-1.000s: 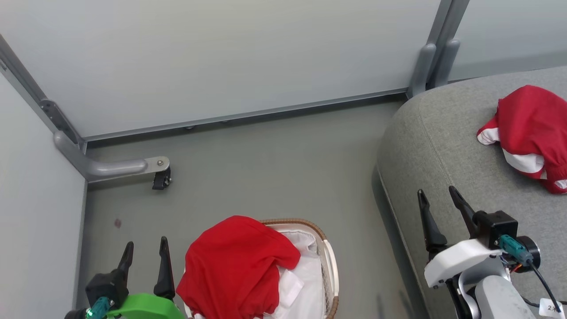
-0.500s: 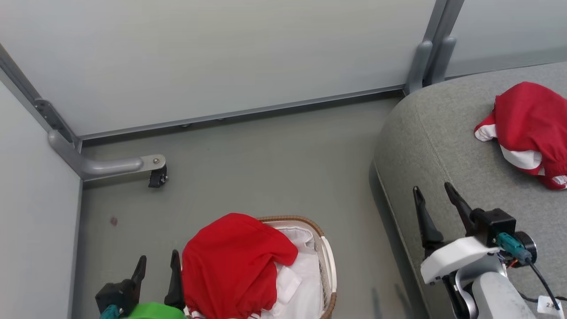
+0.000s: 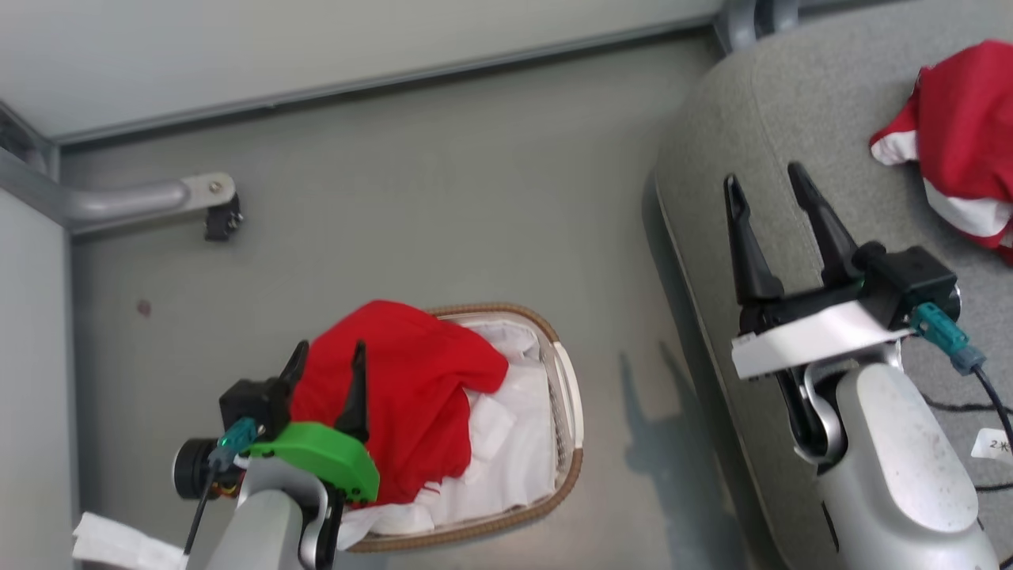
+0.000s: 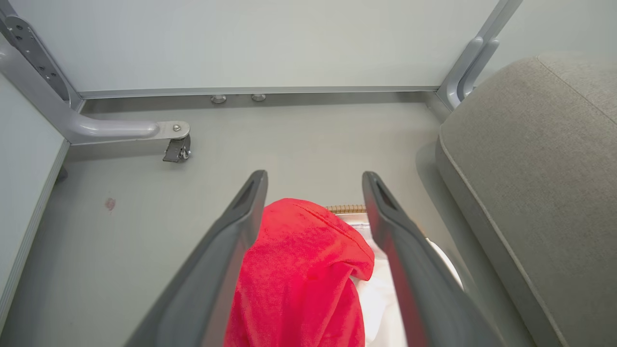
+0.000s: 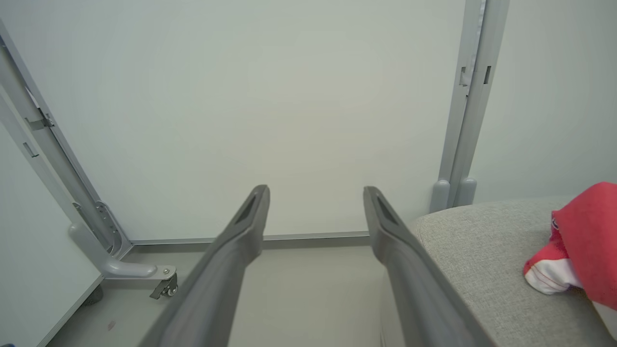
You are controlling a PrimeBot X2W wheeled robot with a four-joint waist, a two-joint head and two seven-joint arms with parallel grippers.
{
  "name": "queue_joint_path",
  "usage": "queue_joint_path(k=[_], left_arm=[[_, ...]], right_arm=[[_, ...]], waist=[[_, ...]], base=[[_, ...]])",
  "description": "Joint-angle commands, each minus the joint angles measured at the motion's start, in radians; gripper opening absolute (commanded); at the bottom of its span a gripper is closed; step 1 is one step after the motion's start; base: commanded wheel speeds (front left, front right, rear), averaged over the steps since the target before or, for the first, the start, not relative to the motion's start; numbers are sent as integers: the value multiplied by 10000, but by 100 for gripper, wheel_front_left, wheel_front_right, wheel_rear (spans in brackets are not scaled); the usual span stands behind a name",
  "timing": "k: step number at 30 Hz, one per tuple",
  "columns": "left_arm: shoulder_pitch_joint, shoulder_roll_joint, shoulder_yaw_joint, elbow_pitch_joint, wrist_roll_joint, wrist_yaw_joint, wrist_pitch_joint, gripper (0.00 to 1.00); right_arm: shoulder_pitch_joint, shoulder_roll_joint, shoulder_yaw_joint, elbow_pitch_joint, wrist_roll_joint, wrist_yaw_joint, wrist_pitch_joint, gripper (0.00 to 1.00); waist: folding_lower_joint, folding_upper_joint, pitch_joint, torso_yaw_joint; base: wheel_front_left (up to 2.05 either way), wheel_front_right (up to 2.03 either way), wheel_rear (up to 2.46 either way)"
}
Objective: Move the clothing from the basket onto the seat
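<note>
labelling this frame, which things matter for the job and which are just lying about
Job: basket, seat, red garment in the basket, red garment on the seat, left gripper.
Lying about: partition foot, caster, floor stain.

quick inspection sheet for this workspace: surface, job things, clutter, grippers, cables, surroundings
surface: smooth grey floor, one small dark spot
job's things: bright red fabric garment heaped in the oval white plastic basket with brown woven rim, over its white cloth liner; second red garment with white trim lies on the grey woven-fabric seat
clutter: nothing seen
grippers: left gripper open over the basket garment, contact unclear; right gripper open, empty, over the seat edge
cables: black cable from a teal plug at the right wrist; thin black cable at the left wrist
surroundings: pale wall panels; grey metal frame foot with a black caster
</note>
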Motion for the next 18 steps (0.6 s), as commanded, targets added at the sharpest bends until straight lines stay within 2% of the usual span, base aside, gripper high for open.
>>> queue_joint_path(k=[1,8,18], left_arm=[[-420,38,-87,201,84,-26,2,100],[-2034,89,-1036,1774,268,-44,2,100],[-4035,423,-2611,4297,44,-44,26,100]], right_arm=[[-266,-19,67,-138,90,-10,-2,100],[-1178,-14,542,-801,489,-10,-2,100],[-1939,-14,912,-1319,1133,-10,-2,100]], waist=[[0,0,1439,-559],[0,0,2990,-1030],[0,0,4579,-1544]], base=[[0,0,0],[0,0,0],[0,0,0]])
